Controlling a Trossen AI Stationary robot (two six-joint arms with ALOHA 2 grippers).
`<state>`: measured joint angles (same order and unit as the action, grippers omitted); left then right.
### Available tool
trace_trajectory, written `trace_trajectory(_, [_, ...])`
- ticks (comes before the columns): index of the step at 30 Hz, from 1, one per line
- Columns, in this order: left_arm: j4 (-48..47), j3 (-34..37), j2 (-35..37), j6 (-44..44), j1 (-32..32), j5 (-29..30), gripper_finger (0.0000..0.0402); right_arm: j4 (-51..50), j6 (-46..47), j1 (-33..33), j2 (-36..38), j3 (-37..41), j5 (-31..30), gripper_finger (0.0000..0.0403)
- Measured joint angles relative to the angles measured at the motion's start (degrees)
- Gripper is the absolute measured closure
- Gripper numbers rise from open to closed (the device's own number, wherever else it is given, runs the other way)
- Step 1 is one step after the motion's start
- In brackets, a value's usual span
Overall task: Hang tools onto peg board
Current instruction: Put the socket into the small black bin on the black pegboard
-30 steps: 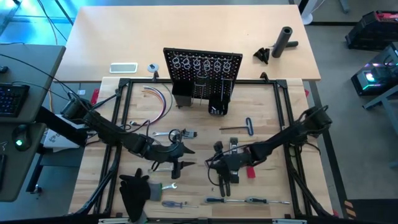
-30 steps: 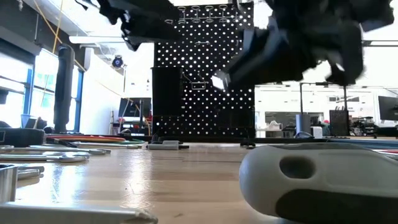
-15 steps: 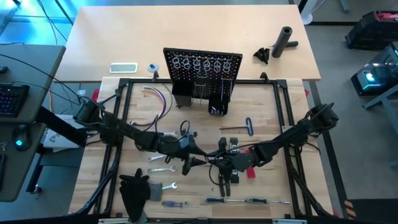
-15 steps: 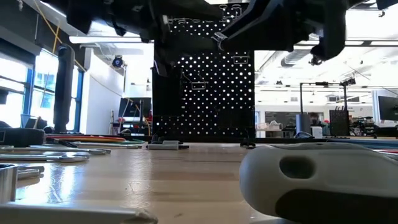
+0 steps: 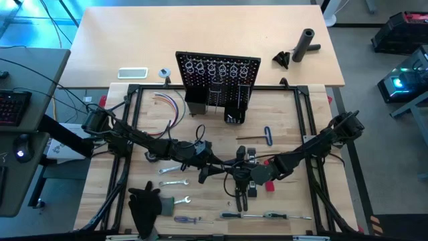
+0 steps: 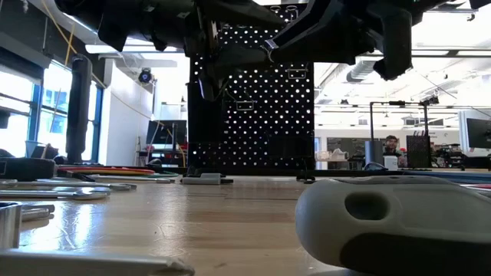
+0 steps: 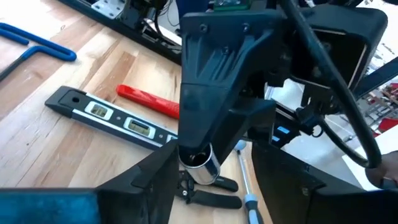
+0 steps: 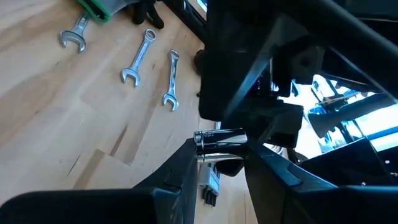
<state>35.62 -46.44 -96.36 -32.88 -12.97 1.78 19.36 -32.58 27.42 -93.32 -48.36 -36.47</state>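
The right gripper (image 8: 227, 174) is clenching a short silver tool (image 8: 221, 140), in front of the peg board (image 5: 217, 70) and well apart from it. The left gripper (image 7: 214, 186) is facing it with its fingers (image 7: 152, 183) spread, one on each side of the tool's end and not touching it. I am judging this as a handover. If the right is letting go before the left is gripping firmly, the smooth tool could be dropping near the level (image 7: 112, 115). The two wrists are very near and could be bumping.

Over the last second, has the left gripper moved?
Yes. In the high view the left gripper has swung toward the right gripper, ending below the peg board.
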Motion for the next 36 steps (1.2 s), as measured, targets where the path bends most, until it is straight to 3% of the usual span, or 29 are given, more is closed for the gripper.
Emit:
trace_trajectory(22, [0.5, 0.0, 0.0, 3.9, 0.6, -0.2, 0.0334, 1.0, -0.7, 0.0, 0.0, 0.0, 0.0, 0.0302])
trace_trajectory(31, [0.5, 0.0, 0.1, 6.0, 0.6, -0.2, 0.0336, 1.0, -0.5, 0.0, 0.0, 0.0, -1.2, 0.0301])
trace_trajectory(36, [1.0, 0.0, 0.1, 7.7, 0.7, 0.4, 0.0336, 0.9, 0.0, 0.5, -0.1, 0.0, -4.3, 0.0281])
